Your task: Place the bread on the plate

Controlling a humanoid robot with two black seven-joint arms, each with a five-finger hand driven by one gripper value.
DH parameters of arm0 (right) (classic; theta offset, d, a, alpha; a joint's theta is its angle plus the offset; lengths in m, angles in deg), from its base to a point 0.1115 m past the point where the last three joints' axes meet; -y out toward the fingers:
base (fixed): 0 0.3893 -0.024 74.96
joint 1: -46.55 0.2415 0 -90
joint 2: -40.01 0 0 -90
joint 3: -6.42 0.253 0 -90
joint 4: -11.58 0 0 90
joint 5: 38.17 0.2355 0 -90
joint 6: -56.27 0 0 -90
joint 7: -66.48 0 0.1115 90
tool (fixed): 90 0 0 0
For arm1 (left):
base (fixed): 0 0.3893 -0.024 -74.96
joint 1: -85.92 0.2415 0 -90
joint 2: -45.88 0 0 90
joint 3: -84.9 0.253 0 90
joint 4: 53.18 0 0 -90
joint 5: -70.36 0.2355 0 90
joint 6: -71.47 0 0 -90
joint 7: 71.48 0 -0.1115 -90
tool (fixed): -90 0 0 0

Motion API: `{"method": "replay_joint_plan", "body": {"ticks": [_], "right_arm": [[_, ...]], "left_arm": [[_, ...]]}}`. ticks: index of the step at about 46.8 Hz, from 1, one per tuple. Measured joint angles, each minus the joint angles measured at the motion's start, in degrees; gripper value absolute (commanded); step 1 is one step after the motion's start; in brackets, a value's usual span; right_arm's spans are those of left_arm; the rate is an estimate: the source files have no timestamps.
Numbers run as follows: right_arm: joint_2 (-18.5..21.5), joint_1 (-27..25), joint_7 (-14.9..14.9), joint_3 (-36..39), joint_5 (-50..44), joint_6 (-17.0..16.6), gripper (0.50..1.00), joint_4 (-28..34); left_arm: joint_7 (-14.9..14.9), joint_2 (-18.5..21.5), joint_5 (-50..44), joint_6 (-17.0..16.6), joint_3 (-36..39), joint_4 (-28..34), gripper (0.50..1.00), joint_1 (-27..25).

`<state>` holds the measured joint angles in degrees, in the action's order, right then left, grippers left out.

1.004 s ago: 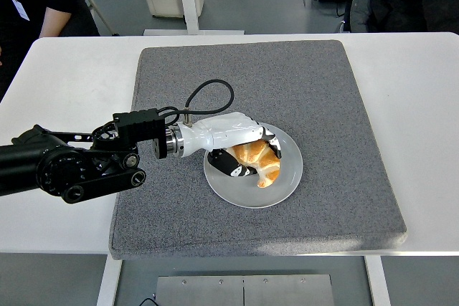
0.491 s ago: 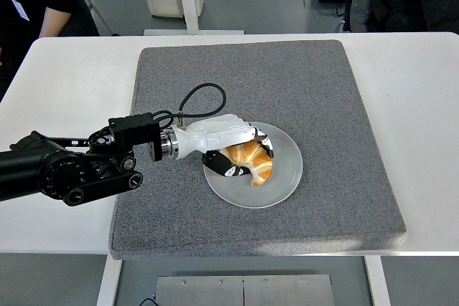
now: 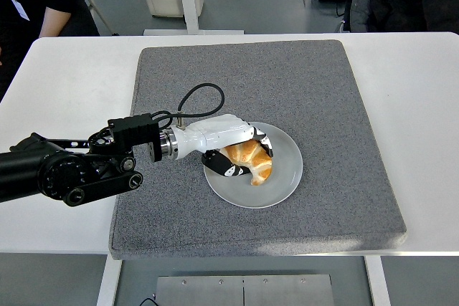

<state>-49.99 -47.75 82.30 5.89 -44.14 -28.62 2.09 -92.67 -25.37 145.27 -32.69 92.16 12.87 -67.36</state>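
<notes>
Your left hand (image 3: 240,154) is curled around the croissant (image 3: 252,162), already over the white plate (image 3: 287,173)'s left half, long axis pointing toward the plate's near rim, so just let go

A grey mat (image 3: 315,98) covers the white table's (image 3: 64,84) middle.

A single head view is provided. The camera sits high on the robot's side of the white table (image 3: 64,77) and faces forward and down over it. The table's near edge runs along the lower part of the frame; its far edge and a strip of floor beyond fill the top. The grey mat (image 3: 315,105) lies fully in frame at middle range. The left arm (image 3: 64,170) enters from the left edge.
</notes>
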Motion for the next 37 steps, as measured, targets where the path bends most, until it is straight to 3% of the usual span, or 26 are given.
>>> {"method": "replay_joint_plan", "body": {"ticks": [11, 19, 37], "right_arm": [[0.0, 0.0, 0.0, 0.0, 0.0, 0.0, 1.0, 0.0], [0.0, 0.0, 0.0, 0.0, 0.0, 0.0, 1.0, 0.0], [0.0, 0.0, 0.0, 0.0, 0.0, 0.0, 1.0, 0.0]], "left_arm": [[0.0, 0.2, -0.1, 0.0, 0.0, 0.0, 0.502, 0.0], [0.0, 0.2, -1.5, 0.0, -0.1, 0.0, 0.637, 0.1], [0.1, 0.3, -4.4, 0.3, -0.1, 0.0, 0.827, 0.0]]}}
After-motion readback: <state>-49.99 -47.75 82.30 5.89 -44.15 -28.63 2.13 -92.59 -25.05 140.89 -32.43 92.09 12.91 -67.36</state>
